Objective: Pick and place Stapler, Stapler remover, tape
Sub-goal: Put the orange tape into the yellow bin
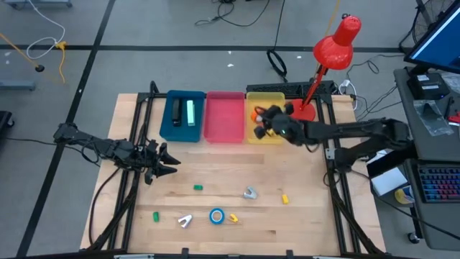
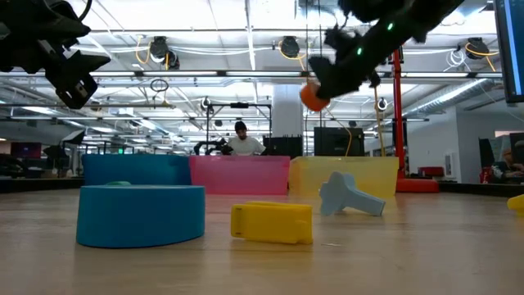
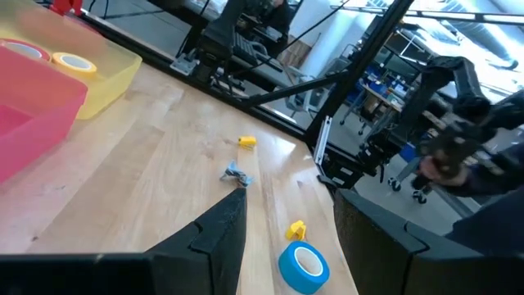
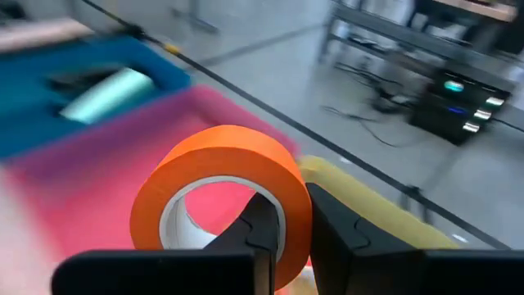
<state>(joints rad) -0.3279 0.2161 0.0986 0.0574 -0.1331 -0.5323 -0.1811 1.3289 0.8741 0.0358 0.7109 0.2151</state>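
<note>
Table (image 1: 215,180): three bins along the far edge. Right gripper (image 1: 267,121) above the yellow bin (image 1: 266,137), fingers clamped on the wall of an orange tape roll (image 4: 221,184). Left gripper (image 1: 167,162) at left, jaws parted, empty. Blue tape roll (image 1: 217,216) lies near the front edge.

orange tape (image 4: 223,176), yellow bin (image 1: 266,115)

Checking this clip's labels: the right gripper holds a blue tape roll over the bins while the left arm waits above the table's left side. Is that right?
Not quite. The tape roll in the right gripper is orange, not blue, as the right wrist view shows; a blue roll lies on the table. The rest holds: the roll hangs over the bins, and the left gripper waits above the table's left side.
</note>
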